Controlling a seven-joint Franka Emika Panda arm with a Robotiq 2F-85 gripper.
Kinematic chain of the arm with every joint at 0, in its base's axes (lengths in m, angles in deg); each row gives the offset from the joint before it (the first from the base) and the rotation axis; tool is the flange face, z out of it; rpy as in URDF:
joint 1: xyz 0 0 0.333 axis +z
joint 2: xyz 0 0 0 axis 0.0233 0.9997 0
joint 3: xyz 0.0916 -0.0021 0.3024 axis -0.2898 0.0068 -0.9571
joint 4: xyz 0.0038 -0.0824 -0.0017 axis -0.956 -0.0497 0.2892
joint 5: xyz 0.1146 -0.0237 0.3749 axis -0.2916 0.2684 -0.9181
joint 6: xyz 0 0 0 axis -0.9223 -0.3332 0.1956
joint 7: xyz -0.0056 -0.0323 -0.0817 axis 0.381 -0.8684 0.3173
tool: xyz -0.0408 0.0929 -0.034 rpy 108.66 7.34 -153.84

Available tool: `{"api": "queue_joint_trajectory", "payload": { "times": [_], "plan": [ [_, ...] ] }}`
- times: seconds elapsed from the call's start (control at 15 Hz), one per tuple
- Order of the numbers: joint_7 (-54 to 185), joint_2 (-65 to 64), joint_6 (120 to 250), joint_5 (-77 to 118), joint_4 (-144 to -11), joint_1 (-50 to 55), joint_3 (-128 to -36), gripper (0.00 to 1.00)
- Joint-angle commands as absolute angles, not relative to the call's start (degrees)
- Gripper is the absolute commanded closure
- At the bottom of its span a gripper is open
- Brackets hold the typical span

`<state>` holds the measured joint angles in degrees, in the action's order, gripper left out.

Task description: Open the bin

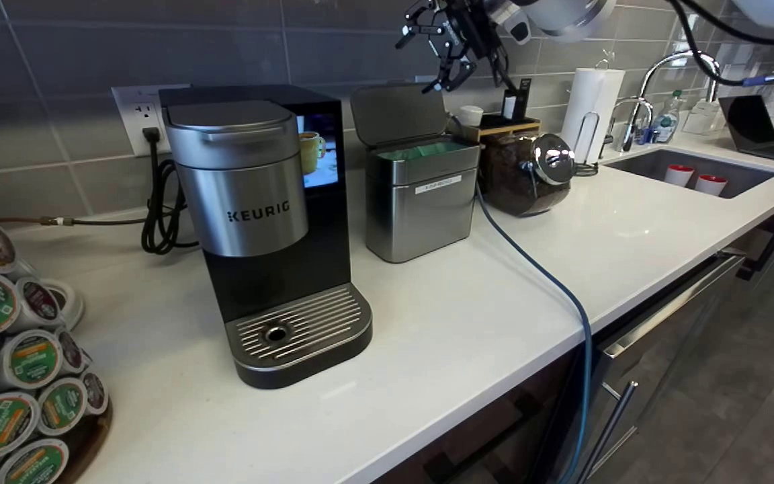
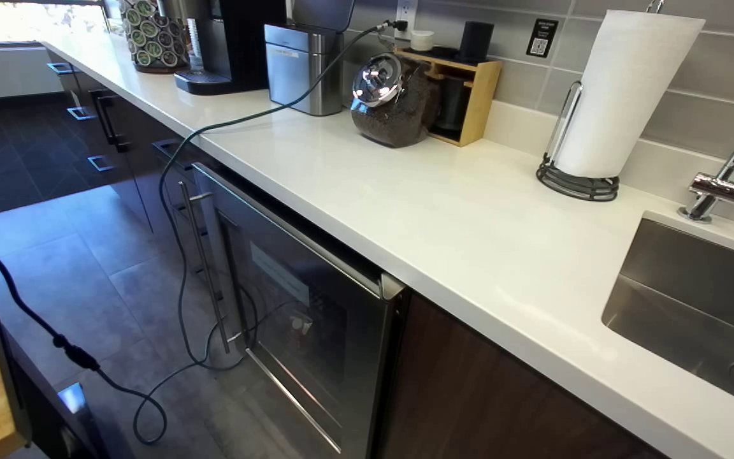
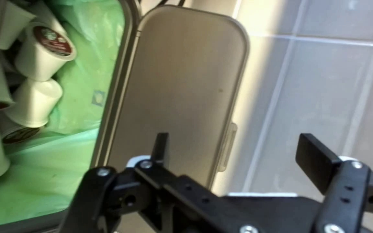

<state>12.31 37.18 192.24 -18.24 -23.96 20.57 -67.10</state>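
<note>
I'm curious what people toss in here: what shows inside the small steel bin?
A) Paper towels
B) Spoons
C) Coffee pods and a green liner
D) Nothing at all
C: the bin stands open, and the wrist view shows white coffee pods lying in its green liner.

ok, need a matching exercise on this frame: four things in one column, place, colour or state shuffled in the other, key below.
Things
1. bin lid
2. claw
3. liner
4. cups

Place, colour or state
A. green
B. in the sink
C. hinged open
D. spread, gripping nothing

Pairs: 1-C; 2-D; 3-A; 4-B
</note>
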Motion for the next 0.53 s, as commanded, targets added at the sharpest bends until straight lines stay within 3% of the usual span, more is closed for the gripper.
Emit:
{"api": "queue_joint_trajectory", "payload": {
  "times": [0.0, 0.33, 0.4, 0.47],
  "plan": [
    [19.3, 28.3, 184.0, -19.2, -37.3, 20.1, -68.4, 0.0],
    [25.8, 20.3, 178.9, -21.5, -48.9, 18.9, -69.0, 0.0],
    [21.9, 26.5, 180.0, -19.5, -40.0, 18.8, -67.6, 0.0],
    [23.0, 25.0, 179.7, -19.9, -42.1, 18.7, -67.8, 0.0]
  ]
}}
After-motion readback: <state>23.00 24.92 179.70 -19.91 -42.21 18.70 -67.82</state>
